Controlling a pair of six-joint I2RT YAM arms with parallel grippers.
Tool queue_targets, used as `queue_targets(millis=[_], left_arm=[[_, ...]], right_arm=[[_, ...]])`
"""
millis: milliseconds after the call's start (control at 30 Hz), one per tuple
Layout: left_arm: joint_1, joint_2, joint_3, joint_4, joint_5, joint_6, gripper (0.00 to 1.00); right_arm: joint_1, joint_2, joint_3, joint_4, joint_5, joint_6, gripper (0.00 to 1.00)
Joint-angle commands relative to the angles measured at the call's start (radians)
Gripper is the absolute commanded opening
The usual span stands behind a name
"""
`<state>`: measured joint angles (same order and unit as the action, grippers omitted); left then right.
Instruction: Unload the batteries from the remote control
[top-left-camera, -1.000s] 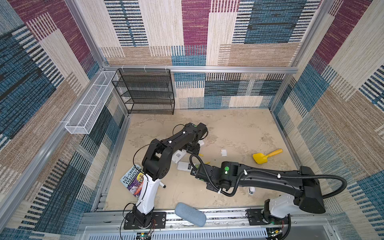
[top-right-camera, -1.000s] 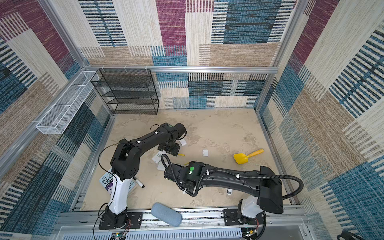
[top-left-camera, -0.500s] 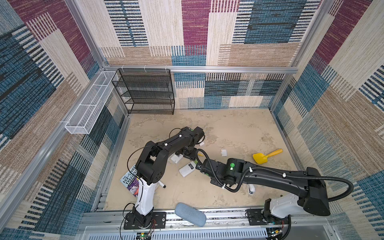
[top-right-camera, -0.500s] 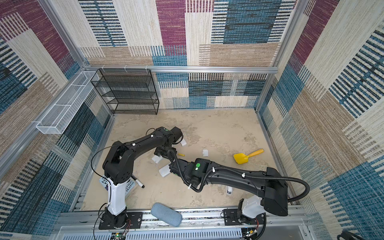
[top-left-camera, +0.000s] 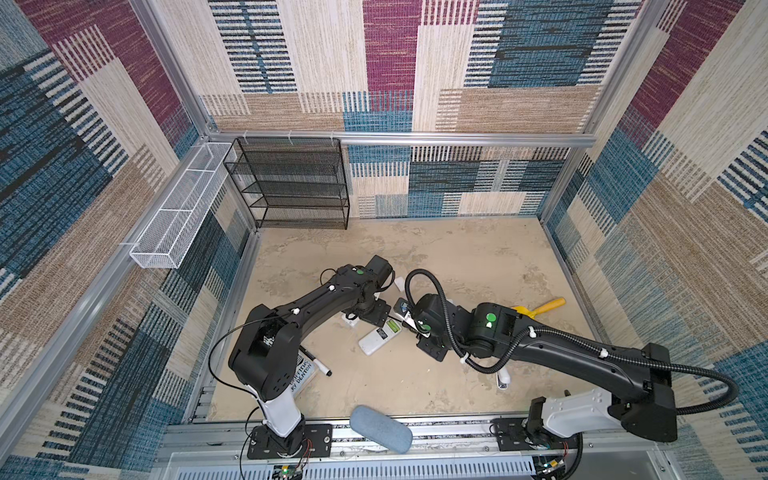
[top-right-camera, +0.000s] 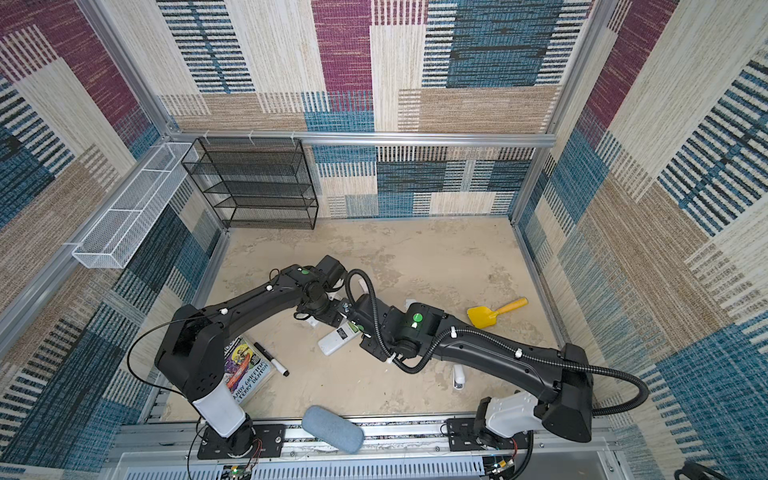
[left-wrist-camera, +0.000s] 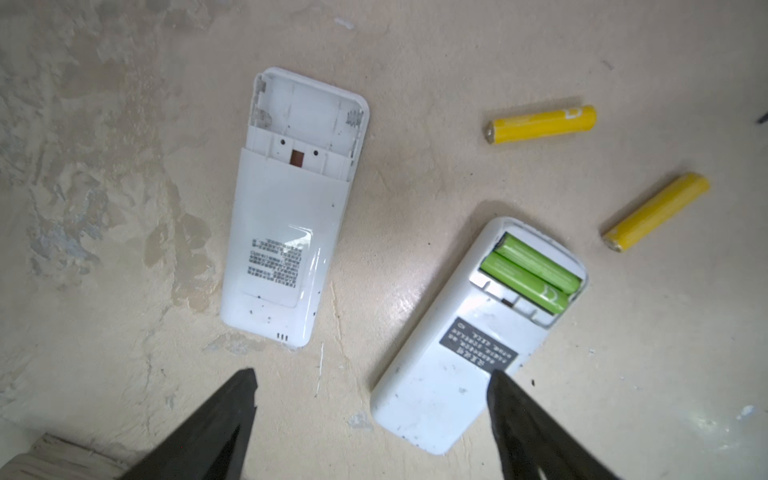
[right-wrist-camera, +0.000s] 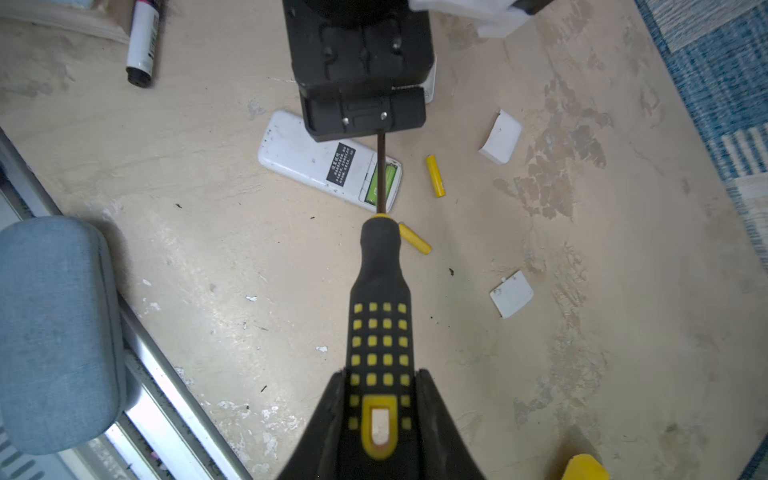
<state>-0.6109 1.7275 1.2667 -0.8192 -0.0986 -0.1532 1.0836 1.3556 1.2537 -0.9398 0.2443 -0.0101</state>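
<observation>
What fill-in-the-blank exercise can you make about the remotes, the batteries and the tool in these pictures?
1. The remote with the dark label holds ___ green batteries.
2. ___ yellow batteries lie loose on the table.
3. The battery compartment of the other remote is ___.
4. The right gripper is shut on a ___.

Missing words: two; two; empty; screwdriver.

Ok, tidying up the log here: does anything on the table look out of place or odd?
Two yellow batteries lie loose beside the open remote, which holds two green batteries. Two white battery covers lie apart from both remotes. The other remote has an empty bay.
</observation>
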Motion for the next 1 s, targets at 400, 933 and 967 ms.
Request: queue_targets(millis=[400, 933, 967], left_arm=[[0.009, -0.097, -0.118, -0.014, -0.049, 0.19, 0.9], [0.021, -0.136, -0.118, -0.046, 0.088, 0.309, 0.91], [0.006, -0.135, -0.127, -0.047, 0.085, 0.315, 0.91]], right_arm=[[-0.031, -0.037, -0.114, -0.037, -0.053, 0.303, 0.0], [-0.033, -0.097, -0.182, 0.032, -0.068, 0.335, 0.0], [-0.033, -0.1, -0.191, 0.044, -0.073, 0.335, 0.0]])
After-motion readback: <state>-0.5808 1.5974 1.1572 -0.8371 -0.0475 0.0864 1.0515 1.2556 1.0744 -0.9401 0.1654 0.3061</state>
